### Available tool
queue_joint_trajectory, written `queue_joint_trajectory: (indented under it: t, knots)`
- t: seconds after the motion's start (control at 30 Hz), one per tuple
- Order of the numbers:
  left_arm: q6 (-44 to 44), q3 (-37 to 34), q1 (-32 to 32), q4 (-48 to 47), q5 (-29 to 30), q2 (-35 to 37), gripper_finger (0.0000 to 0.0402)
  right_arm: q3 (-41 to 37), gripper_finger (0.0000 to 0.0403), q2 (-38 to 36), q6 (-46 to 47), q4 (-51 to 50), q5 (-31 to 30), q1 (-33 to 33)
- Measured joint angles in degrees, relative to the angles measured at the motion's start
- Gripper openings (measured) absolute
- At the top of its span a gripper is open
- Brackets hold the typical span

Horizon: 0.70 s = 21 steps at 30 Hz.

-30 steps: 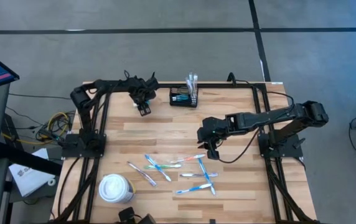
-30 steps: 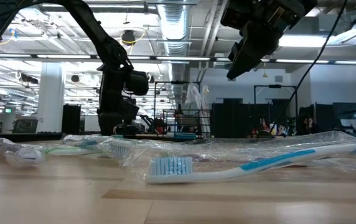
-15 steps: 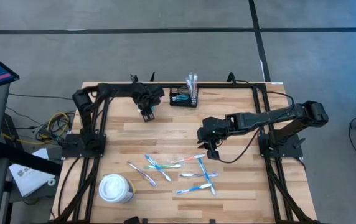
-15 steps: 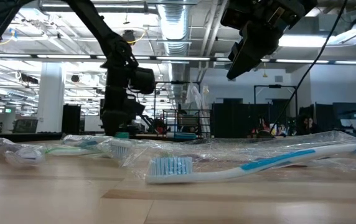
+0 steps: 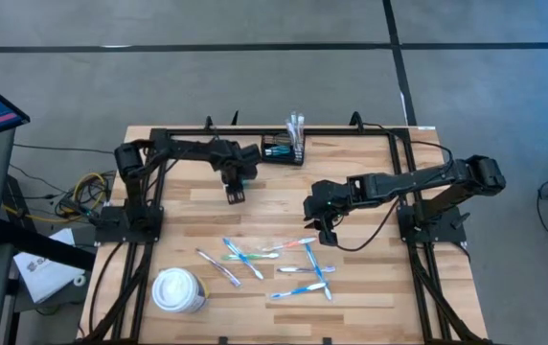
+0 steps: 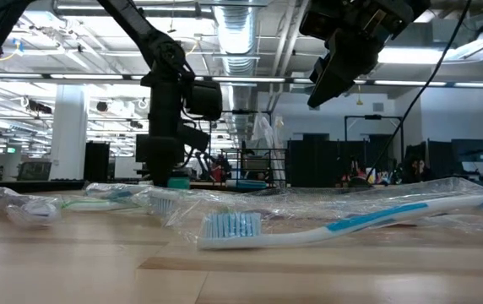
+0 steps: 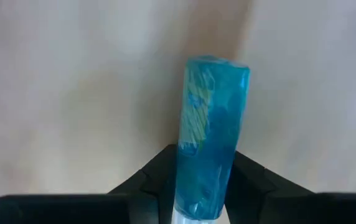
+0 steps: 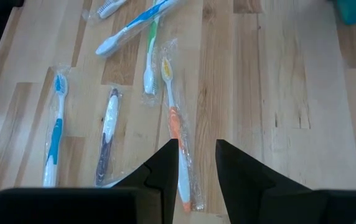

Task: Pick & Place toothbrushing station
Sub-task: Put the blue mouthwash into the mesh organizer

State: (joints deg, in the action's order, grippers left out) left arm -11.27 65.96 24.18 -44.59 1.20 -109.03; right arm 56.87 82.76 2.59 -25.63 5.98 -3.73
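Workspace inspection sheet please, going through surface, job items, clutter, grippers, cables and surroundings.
Surface: wooden table, black frame rails along its edges.
Job's things: black mesh organiser at the far edge, some items standing in it.
Clutter: wrapped toothbrushes scattered near the front; white lidded cup at the front left.
Grippers: left gripper beside the organiser, shut on a blue tube; right gripper hangs empty and only slightly open above the toothbrushes.
Cables: bundle on the floor, left of the table.
Surroundings: grey floor; big hall behind.
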Motion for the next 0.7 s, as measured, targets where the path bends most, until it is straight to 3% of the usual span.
queue_joint_trajectory:
  t: [0.4, 0.7]
  knots:
    - [0.00, -0.05, -3.23, 0.29, 0.41, -0.07, 0.0102, 0.00, 0.0098, 0.00, 0.00, 1.00, 0.00, 0.00]
    - [0.06, -0.49, -3.30, -0.28, -2.20, 2.66, 0.0142, -0.01, 0.0098, 0.00, 0.00, 0.99, 0.00, 0.00]
